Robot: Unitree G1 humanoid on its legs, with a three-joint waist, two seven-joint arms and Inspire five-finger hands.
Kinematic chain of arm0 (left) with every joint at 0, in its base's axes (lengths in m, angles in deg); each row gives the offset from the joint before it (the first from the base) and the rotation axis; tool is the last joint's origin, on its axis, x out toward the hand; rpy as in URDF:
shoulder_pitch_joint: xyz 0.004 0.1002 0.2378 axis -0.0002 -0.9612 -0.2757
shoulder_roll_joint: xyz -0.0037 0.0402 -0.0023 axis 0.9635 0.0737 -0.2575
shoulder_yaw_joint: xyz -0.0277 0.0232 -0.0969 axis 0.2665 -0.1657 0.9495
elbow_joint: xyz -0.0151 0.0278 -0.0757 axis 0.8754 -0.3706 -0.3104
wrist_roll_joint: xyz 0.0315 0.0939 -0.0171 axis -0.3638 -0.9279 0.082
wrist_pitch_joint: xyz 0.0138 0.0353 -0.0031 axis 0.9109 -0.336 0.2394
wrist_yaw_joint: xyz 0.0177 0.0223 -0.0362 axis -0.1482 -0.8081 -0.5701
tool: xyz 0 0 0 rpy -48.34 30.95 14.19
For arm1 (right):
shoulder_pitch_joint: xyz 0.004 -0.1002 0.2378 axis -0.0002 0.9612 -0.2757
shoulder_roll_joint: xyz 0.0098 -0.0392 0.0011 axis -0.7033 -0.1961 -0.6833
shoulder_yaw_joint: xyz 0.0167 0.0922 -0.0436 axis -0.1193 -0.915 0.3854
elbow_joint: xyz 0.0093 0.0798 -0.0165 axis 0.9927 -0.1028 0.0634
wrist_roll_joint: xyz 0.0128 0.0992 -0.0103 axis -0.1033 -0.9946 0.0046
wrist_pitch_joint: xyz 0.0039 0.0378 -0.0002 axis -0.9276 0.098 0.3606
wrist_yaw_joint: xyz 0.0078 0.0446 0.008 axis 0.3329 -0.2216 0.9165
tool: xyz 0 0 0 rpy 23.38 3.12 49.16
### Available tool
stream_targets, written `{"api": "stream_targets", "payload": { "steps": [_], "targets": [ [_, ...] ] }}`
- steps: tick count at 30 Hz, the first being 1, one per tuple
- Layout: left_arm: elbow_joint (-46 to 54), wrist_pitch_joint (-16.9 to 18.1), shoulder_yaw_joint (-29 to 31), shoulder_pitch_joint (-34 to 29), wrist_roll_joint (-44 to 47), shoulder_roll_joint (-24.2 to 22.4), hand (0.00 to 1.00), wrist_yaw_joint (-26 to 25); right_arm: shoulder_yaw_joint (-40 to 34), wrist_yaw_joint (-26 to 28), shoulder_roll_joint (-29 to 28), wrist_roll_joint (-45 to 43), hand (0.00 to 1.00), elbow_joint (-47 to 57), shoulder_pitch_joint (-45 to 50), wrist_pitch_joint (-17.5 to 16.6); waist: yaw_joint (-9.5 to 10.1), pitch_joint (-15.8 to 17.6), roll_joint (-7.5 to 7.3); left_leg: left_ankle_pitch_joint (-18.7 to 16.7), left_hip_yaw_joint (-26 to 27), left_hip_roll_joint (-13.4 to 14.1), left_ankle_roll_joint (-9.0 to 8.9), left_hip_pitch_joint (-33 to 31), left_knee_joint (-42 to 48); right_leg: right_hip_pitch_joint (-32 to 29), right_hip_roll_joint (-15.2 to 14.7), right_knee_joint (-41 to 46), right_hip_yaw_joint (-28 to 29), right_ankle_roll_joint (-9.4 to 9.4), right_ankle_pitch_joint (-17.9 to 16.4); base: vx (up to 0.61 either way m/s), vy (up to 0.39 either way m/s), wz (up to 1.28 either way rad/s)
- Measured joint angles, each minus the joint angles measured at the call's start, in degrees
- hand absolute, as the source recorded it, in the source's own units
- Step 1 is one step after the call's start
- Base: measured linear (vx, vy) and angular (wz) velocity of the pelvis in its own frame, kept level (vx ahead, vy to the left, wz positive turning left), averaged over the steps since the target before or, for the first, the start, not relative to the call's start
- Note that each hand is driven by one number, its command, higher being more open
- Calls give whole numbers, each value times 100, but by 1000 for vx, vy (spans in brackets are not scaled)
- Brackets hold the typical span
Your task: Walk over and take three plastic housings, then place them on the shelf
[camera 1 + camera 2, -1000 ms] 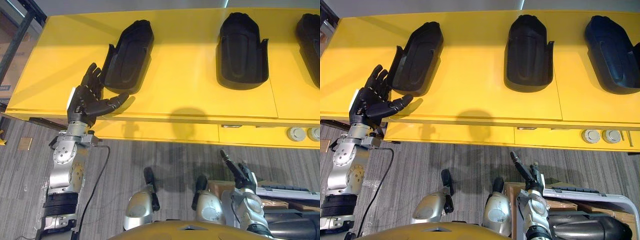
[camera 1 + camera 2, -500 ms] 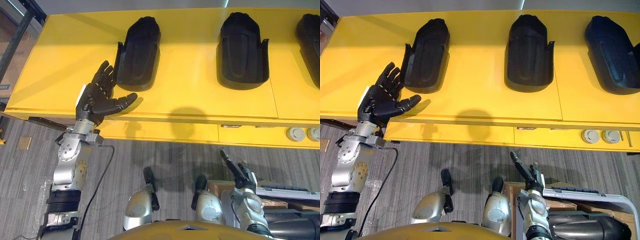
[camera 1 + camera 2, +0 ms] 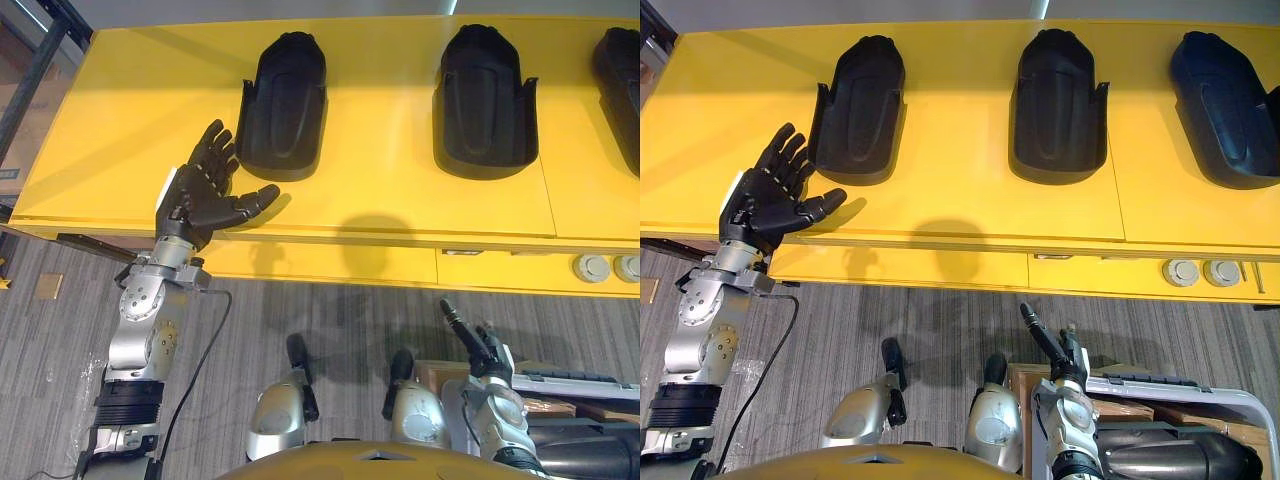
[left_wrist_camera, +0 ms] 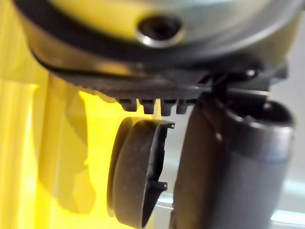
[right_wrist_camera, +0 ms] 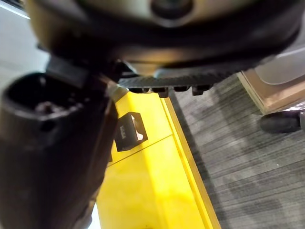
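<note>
My left hand [image 3: 200,195] hangs over the front-left part of the yellow shelf [image 3: 380,200], fingers spread straight and thumb stretched along the front edge, clasping nothing. It sits just beside the left plastic housing [image 3: 283,105], a strip of yellow showing between them. The middle housing [image 3: 485,100] and the right housing [image 3: 1220,95] lie in the same row toward the back edge, well apart, each with its hollow side up. My right hand [image 3: 1055,355] is low over the grey floor [image 3: 890,310], fingers straight, empty.
</note>
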Motion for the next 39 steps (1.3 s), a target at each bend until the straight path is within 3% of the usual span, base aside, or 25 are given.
{"api": "stream_targets", "payload": {
  "steps": [6, 10, 14, 18, 25, 30, 34, 39],
  "targets": [
    [0, 27, 108, -47, -240, -3, 100, -559, -6, 0, -2, -1, 100, -1, 1, 0, 5, 0, 0, 0, -4, -2, 0, 14, 0, 17, -2, 0, -5, 1, -1, 0, 0, 0],
    [-10, 177, 494, -96, -849, -16, 100, -1230, -58, -7, -8, -1, 100, -2, 18, 2, 4, 0, 1, 0, -28, -4, 0, 77, -1, 98, -6, -3, -30, 5, -9, 0, 0, 0],
    [18, 658, 880, -295, -1210, -63, 100, -1833, -219, -50, -65, -3, 100, -2, 87, 25, 26, -11, 12, -13, -94, -12, -13, 179, -5, 241, -16, -14, -108, 14, -42, -2, 3, 7],
    [648, 1278, 1069, -787, -1211, -572, 100, -2280, -248, -107, -167, -2, 100, -2, 279, 66, 63, -60, 17, -60, -222, -29, -63, 288, -9, 552, -8, -236, -278, 48, -22, 13, 4, 17],
    [1239, 1908, 758, -1625, -1456, -1404, 100, -2485, -90, -440, -470, 12, 100, -9, 617, 116, 93, -683, 78, -178, -223, -30, -80, 553, -10, 1030, 56, -654, -350, 98, 61, 69, -8, 2],
    [1443, 2017, 606, -1928, -1471, -1639, 100, -2423, 38, -709, -478, -1, 100, 264, 634, 82, 46, -925, 68, -222, -67, 66, -131, 736, -27, 1159, 151, -736, -254, 56, 93, 8, -21, -16],
    [1617, 2060, 558, -2058, -1471, -1669, 100, -2390, 47, -955, -479, -3, 100, 912, 823, -171, 28, -1059, 32, -237, 78, 126, -154, 843, -30, 1209, 213, -819, -168, 17, 152, -34, -10, -19],
    [1619, 2134, 549, -2058, -1459, -1669, 100, -2273, -20, -1737, -534, 143, 100, 2103, 939, -282, -36, -1160, -67, -244, 294, 181, -158, 912, -30, 1187, 241, -978, 19, -6, 284, -41, 11, -21]
  ]
}}
